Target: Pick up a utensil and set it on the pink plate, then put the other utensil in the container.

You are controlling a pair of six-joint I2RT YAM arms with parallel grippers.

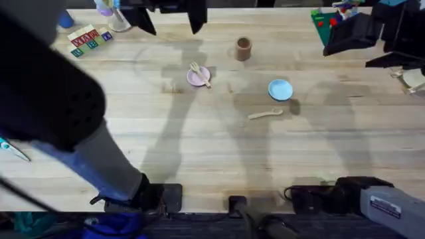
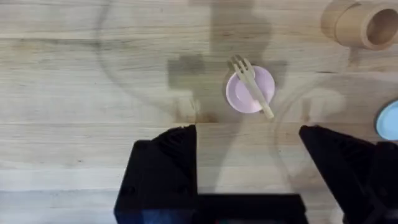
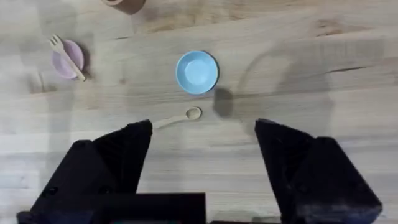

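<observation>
The wooden fork lies across the small pink plate, its handle sticking out over the rim; the left wrist view shows the fork on the plate. The wooden spoon lies flat on the table, just below the blue plate; it is also in the right wrist view. The brown cup stands upright behind them. My left gripper hangs open high above the table, near the pink plate. My right gripper is open, high above the back right of the table, holding nothing.
A light blue plate sits right of centre, close to the spoon. Coloured letter blocks lie at the back left, and green and red items at the back right. The left arm looms large and blurred at the left.
</observation>
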